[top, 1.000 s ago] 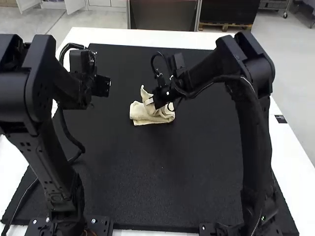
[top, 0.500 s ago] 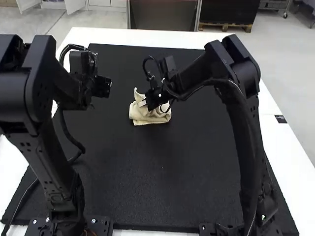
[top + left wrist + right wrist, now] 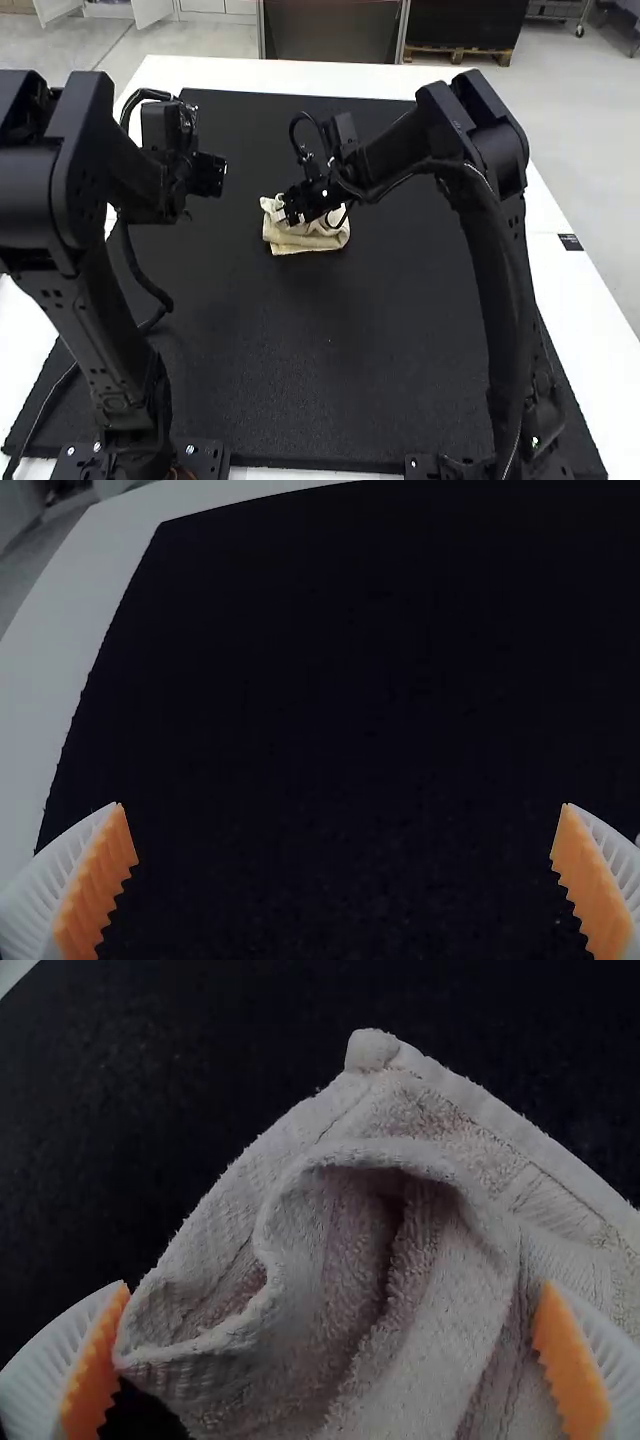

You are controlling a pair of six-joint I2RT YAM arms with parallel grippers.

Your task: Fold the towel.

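Towel, pale terry, one, partly folded with a rumpled upper layer; lying near the middle of the black mat.
Detail: hollow, puckered fold over a flatter hemmed layer with one bare corner; right arm leaning in over the mat's middle, right jaws released, their orange pads wide apart with cloth between; left arm above the mat's left side, left jaws released and empty. Likely faults: closing here could pinch both layers, since the fold seems to lie close upon the one beneath, and a lift would then undo the work; a shallow bite might take only the slack rim, which could slip; pressing down unevenly could set the hollow as a crease; with no second grip, the towel may skid across the mat.
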